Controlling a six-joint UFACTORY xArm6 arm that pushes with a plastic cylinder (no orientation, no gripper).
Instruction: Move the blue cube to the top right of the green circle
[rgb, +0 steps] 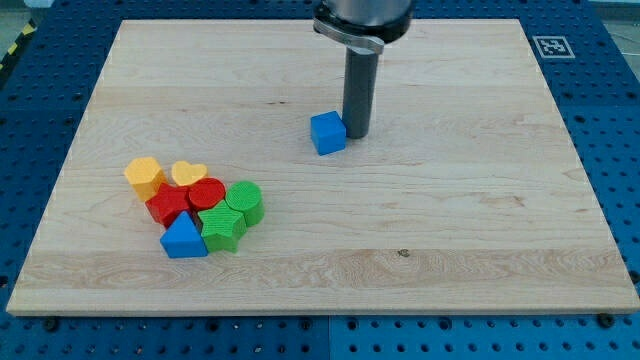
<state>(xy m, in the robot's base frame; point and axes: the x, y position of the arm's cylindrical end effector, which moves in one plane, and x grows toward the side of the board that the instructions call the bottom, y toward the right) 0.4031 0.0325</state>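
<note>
Blue cube (328, 132) sits mid-board, well apart up-right from green circle (246, 201) in the lower-left cluster.

- Tabletop (450, 230): pale wood, on a blue perforated base (610, 120).
- Orange block (145, 176), yellow heart (188, 173): side by side.
- Red blocks (168, 205) (207, 192): touching.
- Green star (222, 226).
- Blue triangle (183, 238).
- Marker tag (550, 46): top-right corner.
</note>
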